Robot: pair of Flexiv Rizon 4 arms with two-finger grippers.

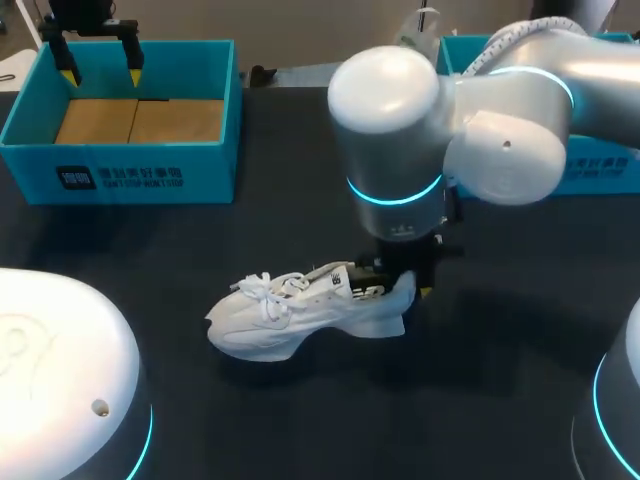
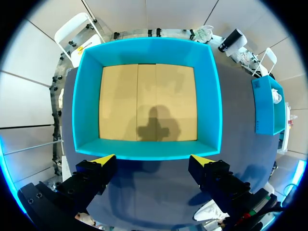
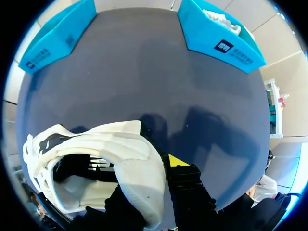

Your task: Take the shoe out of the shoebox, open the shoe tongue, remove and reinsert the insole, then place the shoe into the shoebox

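A white sneaker (image 1: 300, 310) lies on its sole on the black table, toe toward my left arm, laces loose. My right gripper (image 1: 405, 285) is shut on its heel. In the right wrist view the heel wall (image 3: 139, 173) sits between the fingers, one yellow fingertip (image 3: 177, 161) outside it and the other finger inside the shoe opening. The open teal shoebox (image 1: 130, 165) stands at the back left with a bare cardboard floor. My left gripper (image 1: 100, 62) hangs open above it, and in the left wrist view the left gripper (image 2: 153, 161) holds nothing over the box's near wall (image 2: 149, 151).
A second teal box (image 1: 600, 170) stands at the back right, partly hidden by my right arm; the box (image 3: 216, 38) has something white inside it. Bare black tabletop (image 1: 300, 420) surrounds the shoe.
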